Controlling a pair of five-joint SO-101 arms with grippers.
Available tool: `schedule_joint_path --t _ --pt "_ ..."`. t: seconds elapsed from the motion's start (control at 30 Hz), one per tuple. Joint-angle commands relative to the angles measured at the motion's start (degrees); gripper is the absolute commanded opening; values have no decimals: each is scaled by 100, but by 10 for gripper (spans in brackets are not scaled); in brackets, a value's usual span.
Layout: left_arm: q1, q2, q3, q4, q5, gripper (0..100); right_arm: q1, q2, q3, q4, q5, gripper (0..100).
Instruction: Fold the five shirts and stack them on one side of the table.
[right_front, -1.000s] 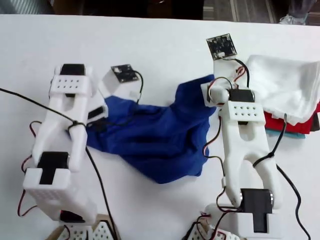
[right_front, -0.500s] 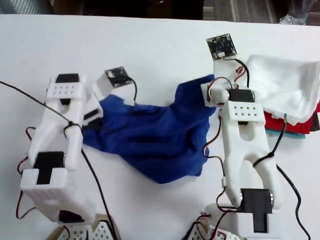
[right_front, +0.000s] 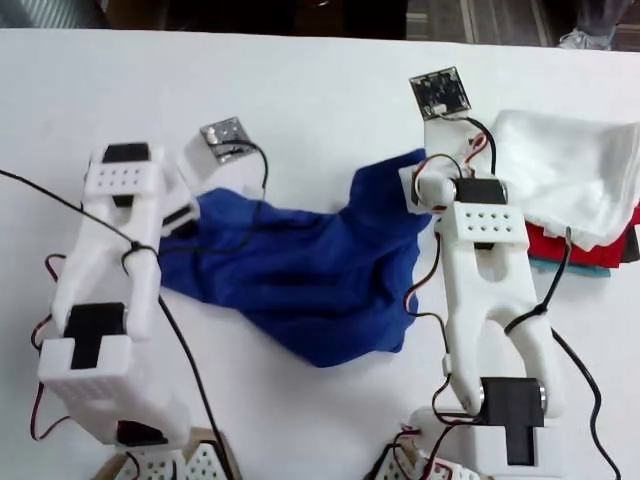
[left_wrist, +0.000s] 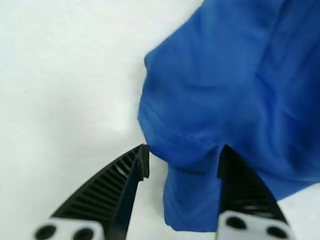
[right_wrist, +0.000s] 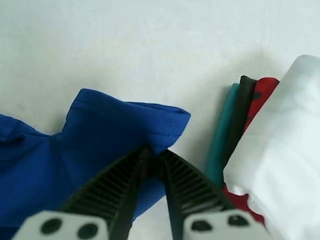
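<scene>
A crumpled blue shirt (right_front: 310, 270) lies across the middle of the white table (right_front: 300, 90). My left gripper (right_front: 185, 222) is at its left end. In the left wrist view this gripper (left_wrist: 184, 152) stands open, its fingers (left_wrist: 125, 175) astride a folded hem of the blue shirt (left_wrist: 225, 90). My right gripper (right_front: 418, 188) is at the shirt's far right corner. In the right wrist view it (right_wrist: 151, 152) is shut on the hem of that corner (right_wrist: 125, 125).
At the table's right edge lies a pile of shirts with a white one (right_front: 570, 170) on top. The white shirt (right_wrist: 280, 145) covers red (right_wrist: 264, 90), black (right_wrist: 242, 110) and teal (right_wrist: 222, 135) layers. Cables trail from both arms.
The left arm has shifted to the left, but the blue shirt's left end has stayed where it was. The right arm has kept still.
</scene>
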Motion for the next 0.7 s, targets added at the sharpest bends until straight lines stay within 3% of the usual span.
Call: schedule_joint_path --t 0.0,0.47,0.6,0.67 --pt "-35 -26 48 -62 -62 202 -31 -22 -299 -92 -18 21" --pt "-44 580 48 -281 -70 184 -13 -22 -299 -92 -26 21" --pt "-26 545 4 -308 -35 37 -4 -22 -299 -92 -26 21" --pt "-26 440 -136 -264 -18 35 -22 -13 -299 -92 -26 21"
